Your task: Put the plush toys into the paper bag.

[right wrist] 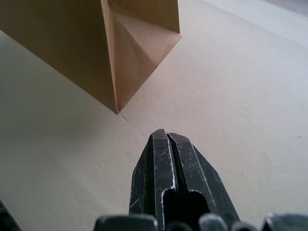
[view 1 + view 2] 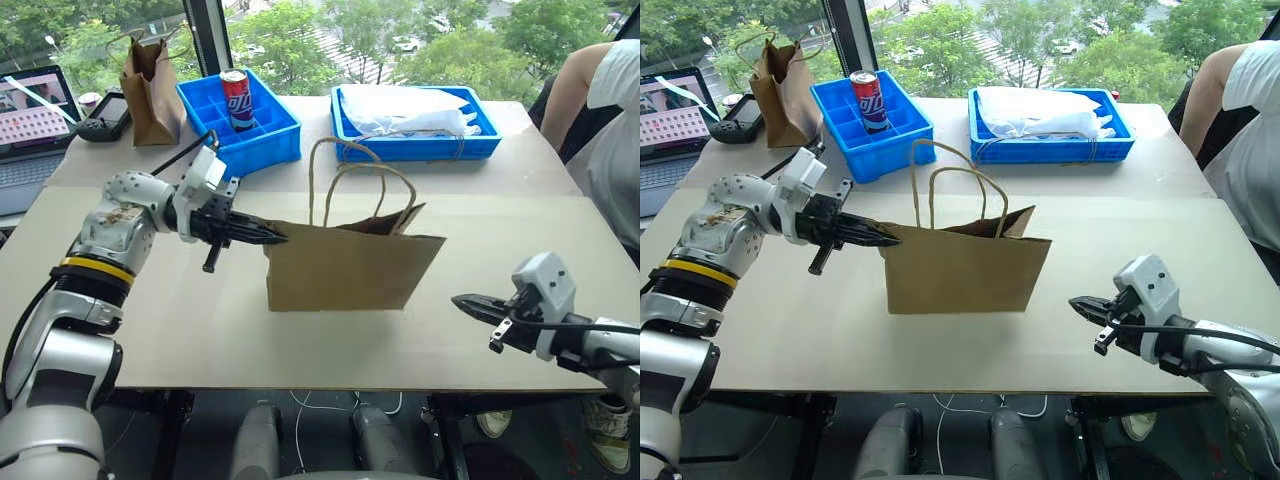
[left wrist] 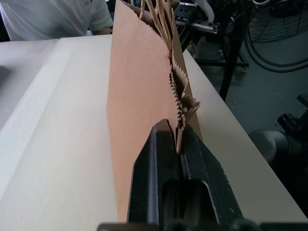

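On table: 2 paper bags (image 2: 340,268), 2 bins (image 2: 255,128).

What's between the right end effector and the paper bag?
Nothing: bare tabletop. The right wrist view shows the shut right end effector pointing at the paper bag across plain table; the left eye view shows the same gap.

Left arm (image 2: 110,235): silver-grey rounded metal segments, yellow band edged black above elbow, scuffed patch on forearm joint. White wrist housing, black cable looped from it. Left gripper (image 2: 278,238): two black tapered fingers, scratched. Right arm (image 2: 600,345): white wrist block, grey link, black cable along it. Right gripper (image 2: 460,300): same black fingers, worn edges.
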